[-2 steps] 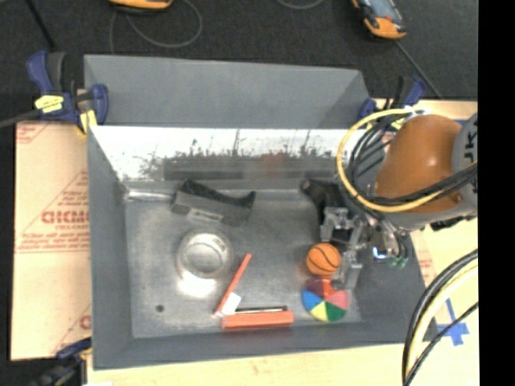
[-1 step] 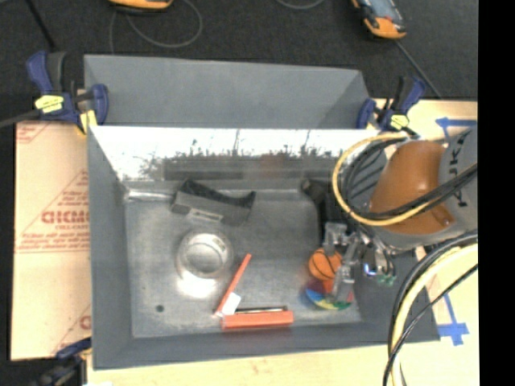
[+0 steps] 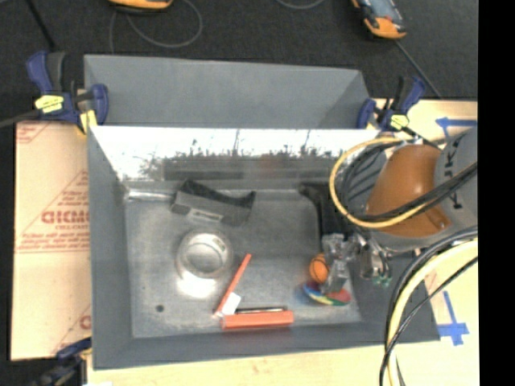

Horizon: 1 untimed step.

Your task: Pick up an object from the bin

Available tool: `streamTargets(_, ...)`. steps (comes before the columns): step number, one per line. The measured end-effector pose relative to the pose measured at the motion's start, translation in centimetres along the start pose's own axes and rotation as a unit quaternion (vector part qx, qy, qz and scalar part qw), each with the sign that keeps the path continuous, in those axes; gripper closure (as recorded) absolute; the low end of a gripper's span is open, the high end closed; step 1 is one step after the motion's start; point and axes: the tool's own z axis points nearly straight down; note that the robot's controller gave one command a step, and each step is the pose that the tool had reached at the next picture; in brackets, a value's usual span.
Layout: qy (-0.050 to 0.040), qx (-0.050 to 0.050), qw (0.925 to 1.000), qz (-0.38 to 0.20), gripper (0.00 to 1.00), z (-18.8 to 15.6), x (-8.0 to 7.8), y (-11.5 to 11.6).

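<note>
Uppermost toward the lens sits the arm's orange cover (image 3: 402,187), ringed by looped cables, and below it the gripper (image 3: 336,272) hangs low in the bin (image 3: 273,236), close to the floor. Its state cannot be told: the wrist hardware masks the tip. A small orange ball (image 3: 319,269) lies just beside the gripper, on the side facing away from the arm; whether the two touch cannot be told. A flat, many-coloured toy (image 3: 326,297) lies just beyond the tip on the side toward the near wall, partly under the ball. These two are the nearest things, and neither is seen gripped. Judgement: the ball is the likeliest candidate, and the coming move turns on a short sideways offset away from the arm, not on any further descent. Being round, the ball has no long axis to align with, though it may roll if nudged from one side. Farther out on the same side, well apart from the gripper, lie a red flat bar (image 3: 257,320), an orange stick (image 3: 233,280) slanting up from it, a clear round cup (image 3: 201,257) and a grey-and-black block (image 3: 213,202). None of these obstructs the approach.
</note>
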Motion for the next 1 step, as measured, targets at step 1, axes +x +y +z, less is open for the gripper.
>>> streamTargets(1, 0.0005, 0.000, 1.0000, -0.001, 1.00, 0.02, 0.03, 0.02)
